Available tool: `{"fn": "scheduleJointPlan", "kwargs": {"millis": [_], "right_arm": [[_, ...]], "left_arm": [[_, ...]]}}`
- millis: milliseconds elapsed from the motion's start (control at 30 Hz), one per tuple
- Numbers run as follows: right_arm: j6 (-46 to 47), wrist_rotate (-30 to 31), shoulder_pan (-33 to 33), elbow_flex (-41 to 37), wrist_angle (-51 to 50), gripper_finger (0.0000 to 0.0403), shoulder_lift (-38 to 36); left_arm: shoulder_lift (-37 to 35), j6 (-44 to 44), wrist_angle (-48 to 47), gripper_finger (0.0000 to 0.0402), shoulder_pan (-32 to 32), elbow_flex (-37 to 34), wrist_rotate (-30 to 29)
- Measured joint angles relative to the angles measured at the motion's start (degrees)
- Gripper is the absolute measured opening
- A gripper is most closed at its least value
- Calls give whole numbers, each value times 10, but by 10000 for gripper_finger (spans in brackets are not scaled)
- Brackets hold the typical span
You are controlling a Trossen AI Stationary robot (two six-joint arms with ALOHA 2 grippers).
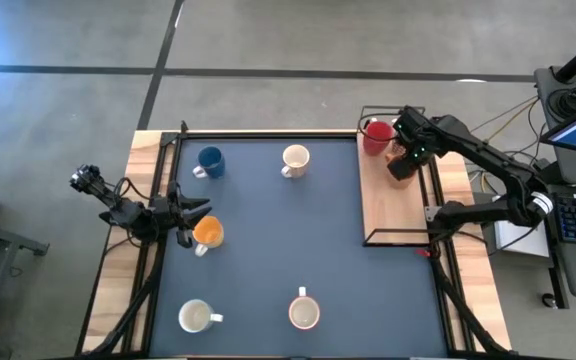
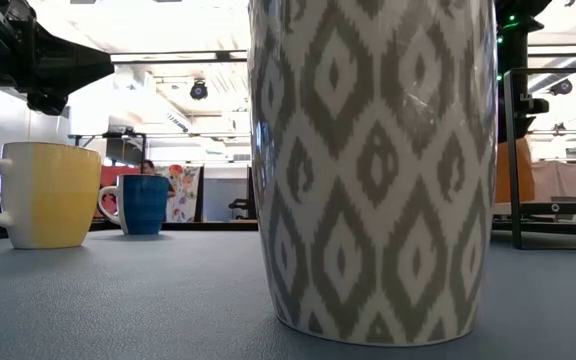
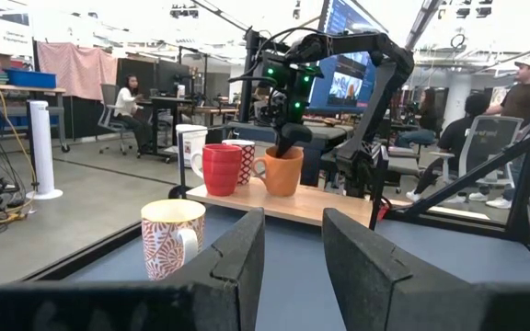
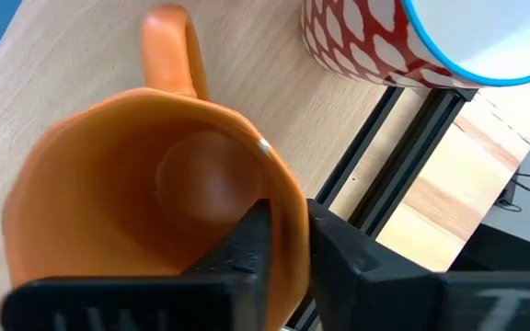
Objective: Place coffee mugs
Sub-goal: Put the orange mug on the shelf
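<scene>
The right claw point(image 4: 288, 241) straddled the rim of an orange mug point(image 4: 145, 202) on the wooden tray point(image 1: 393, 205) at the bench's far right corner, one finger inside, one outside; whether it pinched or had slackened I could not tell; a red mug point(image 1: 375, 137) stood just beside it. The left claw point(image 1: 190, 210), fingers apart and empty, hovered by another orange mug point(image 1: 208, 233). Glazed ceramic is stiff, slick and chippable; the rim wall or handle point(image 4: 173, 51) looked the best hold. The tray's black frame point(image 4: 385, 152) ran close by, leaving little room; the blue bench point(image 1: 268, 250) lay open between the scattered mugs.
</scene>
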Motion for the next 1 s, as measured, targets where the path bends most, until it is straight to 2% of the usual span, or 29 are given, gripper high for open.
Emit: {"fn": "scheduleJointPlan", "kwargs": {"millis": [167,333,467,600,667,833,1000], "right_arm": [[-2,0,0,0,0,96,0],[20,0,0,28,-10,113,0],[67,-8,1,66,-26,112,-1],[113,-99,14,80,-30,103,-1],[133,-124,33,78,-30,98,-1],[184,-121,88,49,-30,88,0],[193,-116,116,28,-25,86,0]], "left_arm": [[0,0,0,95,0,0,0],[0,0,0,95,0,0,0],[0,0,0,95,0,0,0],[0,0,0,95,0,0,0],[0,0,0,95,0,0,0],[0,0,0,95,0,0,0],[0,0,0,95,0,0,0]]}}
